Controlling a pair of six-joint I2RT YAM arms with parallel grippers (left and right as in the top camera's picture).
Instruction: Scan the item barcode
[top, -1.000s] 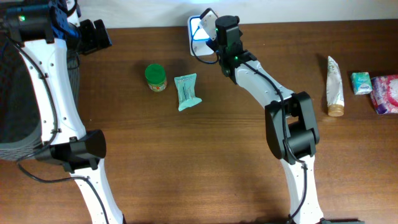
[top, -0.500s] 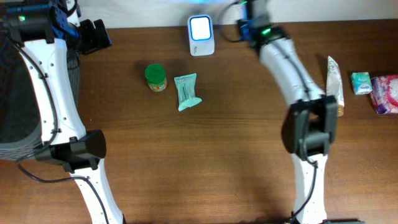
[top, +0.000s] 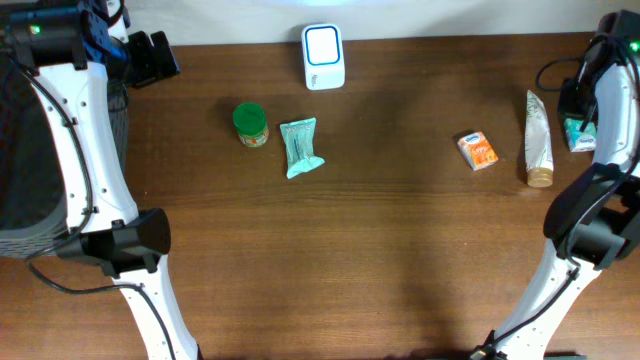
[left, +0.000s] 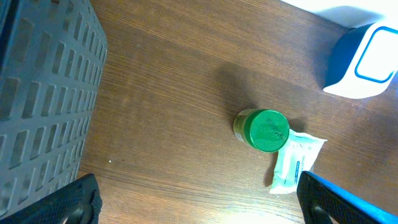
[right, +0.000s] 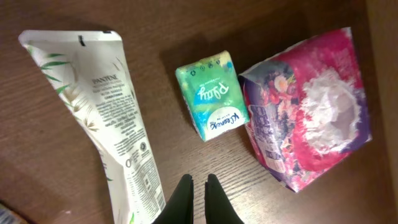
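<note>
The barcode scanner (top: 323, 55), white with a blue-lit face, stands at the table's back edge and also shows in the left wrist view (left: 367, 59). An orange item box (top: 478, 150) lies flat left of a white tube (top: 539, 138). My right gripper (right: 199, 190) is shut and holds nothing. It hovers over bare wood between the tube (right: 106, 118) and a green tissue pack (right: 211, 99). My left gripper (left: 199, 208) is wide open and holds nothing, up at the back left, above and left of a green-lidded jar (left: 266, 129).
A teal packet (top: 301, 147) lies right of the jar (top: 250, 124). A pink tissue pack (right: 311, 118) sits beside the green one. A grey slatted basket (left: 43, 93) stands at the far left. The right arm (top: 612, 90) stretches along the right edge.
The right arm has swung from the scanner to the far right of the table. The orange box now lies on the table left of the tube. The left arm has not moved.
</note>
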